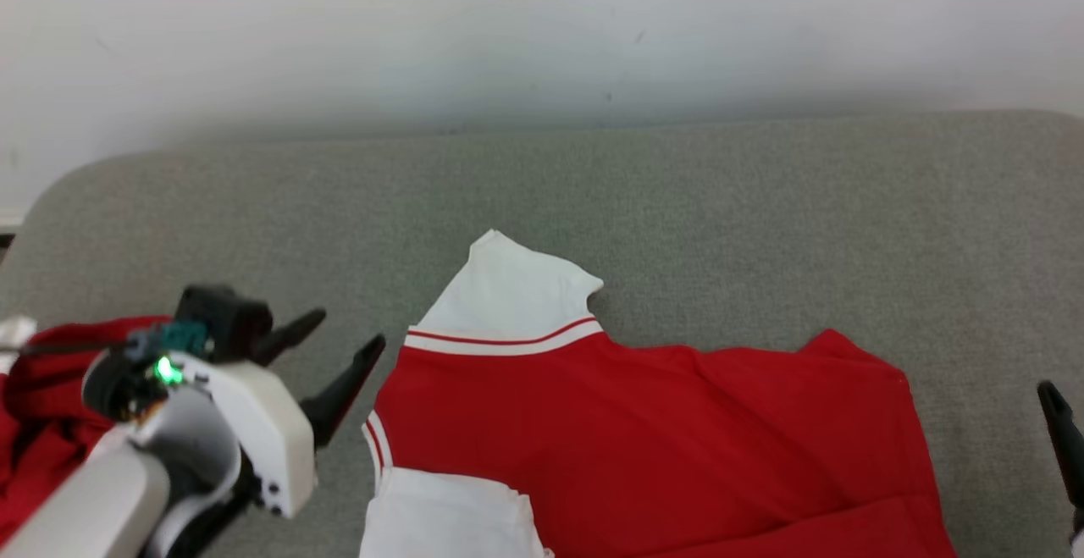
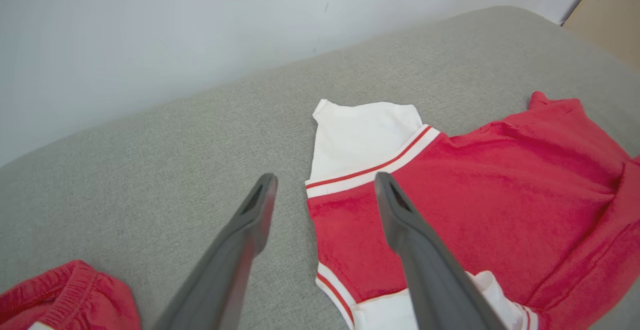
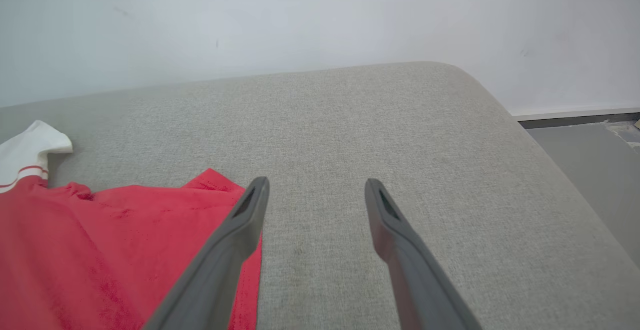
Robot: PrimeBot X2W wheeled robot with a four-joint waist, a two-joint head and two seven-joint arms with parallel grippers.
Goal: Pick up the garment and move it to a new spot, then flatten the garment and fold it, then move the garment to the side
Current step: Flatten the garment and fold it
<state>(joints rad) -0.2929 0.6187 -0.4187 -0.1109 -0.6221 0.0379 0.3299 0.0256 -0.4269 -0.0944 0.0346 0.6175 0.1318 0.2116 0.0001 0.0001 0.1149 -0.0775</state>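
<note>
- Lying spread on the grey cushion [image 1: 762, 228], from centre to right in the head view: red garment [image 1: 644, 422], gripped by neither tool.
- Garment body red and lightly wrinkled, extending toward the right side of the cushion.
- One white sleeve [image 1: 508, 287], banded with a red stripe, pointing toward the pale wall [image 1: 542, 33].
- Second white sleeve [image 1: 449, 516] at the lower edge of the head view, trimmed with the same red stripe.
- Left gripper [image 1: 348, 328]: fingers spread wide, nothing between them. Positioned just left of the garment's left edge, tips aimed toward it.
- Left wrist view: one finger over bare cushion, the other over red fabric just below the striped band. Contact with the fabric not determinable.
- Right gripper [image 3: 316, 184]: fingers spread wide, nothing between them. Positioned at the garment's right edge.
- Right wrist view: one finger over the red edge of the garment, the other over bare cushion. Contact not determinable.
- Separate bunched red cloth [image 1: 42, 406] at the far left of the cushion, partly behind the left arm, well apart from the garment.
- Grey floor [image 3: 590, 170] beyond the rounded cushion edge in the right wrist view.
</note>
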